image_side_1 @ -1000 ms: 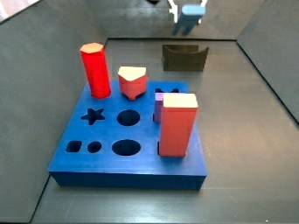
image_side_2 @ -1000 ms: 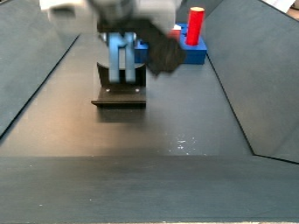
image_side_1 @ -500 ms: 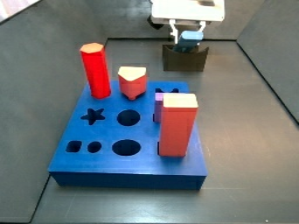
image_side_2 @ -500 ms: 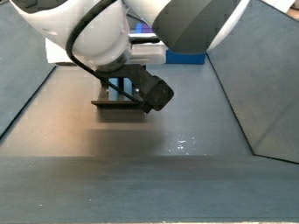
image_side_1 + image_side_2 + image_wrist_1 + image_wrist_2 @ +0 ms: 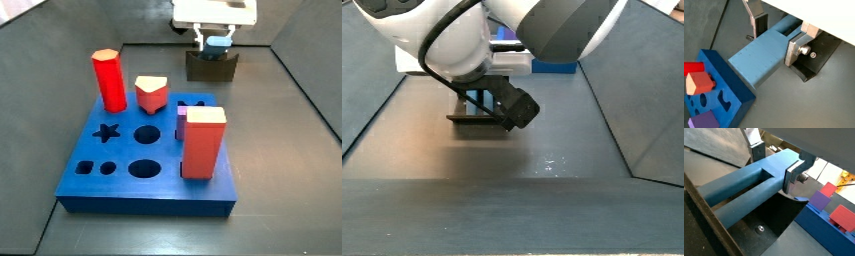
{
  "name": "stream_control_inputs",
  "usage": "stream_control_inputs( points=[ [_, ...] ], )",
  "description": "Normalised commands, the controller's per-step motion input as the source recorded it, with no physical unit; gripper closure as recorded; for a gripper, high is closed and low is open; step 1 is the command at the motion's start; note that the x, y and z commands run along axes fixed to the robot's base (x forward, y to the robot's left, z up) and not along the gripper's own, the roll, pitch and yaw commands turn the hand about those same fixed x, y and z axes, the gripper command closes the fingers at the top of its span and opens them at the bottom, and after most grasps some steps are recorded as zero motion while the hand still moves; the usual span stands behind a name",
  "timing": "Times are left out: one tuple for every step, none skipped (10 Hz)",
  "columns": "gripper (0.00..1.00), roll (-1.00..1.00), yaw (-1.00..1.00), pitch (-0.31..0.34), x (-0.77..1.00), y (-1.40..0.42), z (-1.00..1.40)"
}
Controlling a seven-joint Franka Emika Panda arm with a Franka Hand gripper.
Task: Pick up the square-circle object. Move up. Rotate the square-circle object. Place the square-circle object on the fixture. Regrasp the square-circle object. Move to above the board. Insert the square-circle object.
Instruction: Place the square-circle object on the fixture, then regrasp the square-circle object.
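Nothing shifted since half a second back: gripper (image 5: 774,36) jaws clamp the square-circle object (image 5: 763,54), long axis apparently tilted, over the fixture (image 5: 211,66).

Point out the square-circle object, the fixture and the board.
square-circle object (image 5: 763,54): a wrist view, on its broad blue side between the gripper (image 5: 777,32) fingers.
fixture (image 5: 211,67): a side view, on its dark front face below the gripper.
board (image 5: 134,185): a side view, on bare blue top near the front edge.

White arm (image 5: 436,35) w/ dark grey joints; claw (image 5: 777,37): silver plates, dark pads, screw.
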Motion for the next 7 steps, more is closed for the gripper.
stream_control_inputs(
  points=[
    [0.0,0.0,0.0,0.0,0.0,0.0,0.0],
    [0.0,0.04,-0.09,0.004,0.0,0.0,1.0],
    [0.0,0.04,-0.08,0.004,-0.01,0.01,1.0],
    [0.0,0.05,-0.07,0.005,-0.02,0.01,1.0],
    [0.0,0.05,-0.04,0.0,-0.03,0.01,1.0],
    [0.0,0.05,-0.03,0.002,-0.03,0.01,1.0],
    [0.0,0.05,-0.02,0.009,-0.04,0.01,0.88]
  ],
)
